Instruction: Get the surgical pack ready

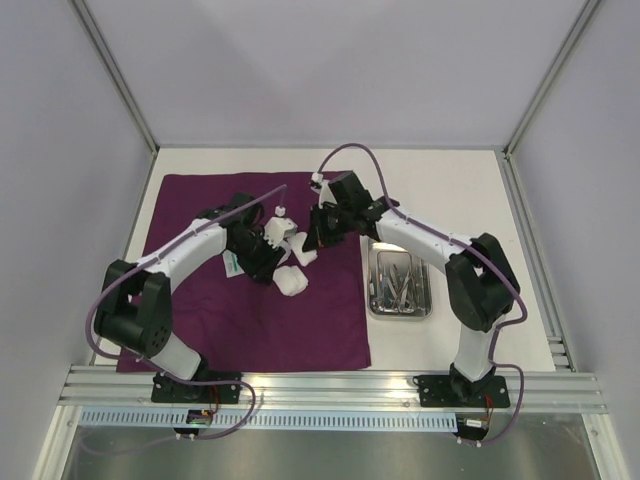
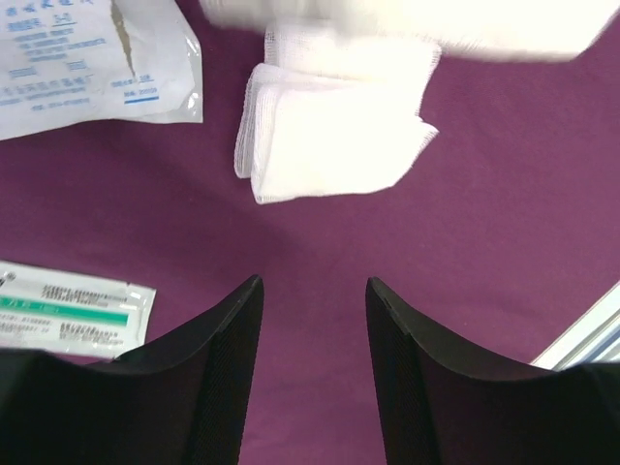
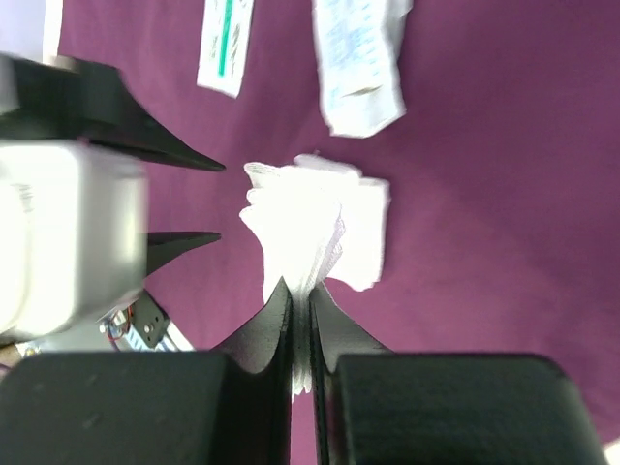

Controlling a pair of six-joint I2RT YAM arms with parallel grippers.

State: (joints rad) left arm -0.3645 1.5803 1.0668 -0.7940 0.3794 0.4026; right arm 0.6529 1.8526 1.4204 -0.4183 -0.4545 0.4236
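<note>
Right tool (image 3: 300, 291): jaws drawn almost together, pinching the near edge of a gauze stack (image 3: 315, 228). The folded layers fan out ahead of the tips, above the purple cloth (image 3: 504, 194). The stack is clear of the cloth.

Left tool (image 2: 315, 286): jaws at a middling gap, holding nothing, poised over the cloth. A second gauze stack (image 2: 329, 136) lies ahead of its tips, apart from them.

Packets: a white printed packet (image 2: 97, 68) lies ahead and to the left of the left tool. A green-striped packet (image 2: 68, 315) lies just beside its left finger.

Steel tray (image 1: 399, 314): sits back along the right tool's own arm, off the cloth, on the desk (image 1: 450, 190). Thin metal instruments (image 1: 398, 280) lie inside.

Step in hand, as judged: carrying the pinched gauze to its place in the pack.

Handling note: only an edge is caught, so loose layers may peel away. A slow, steady carry is advised, with the stack hanging beneath the tips. The left tool's fingers stand close on the right tool's left, so the path should swing away from them.
</note>
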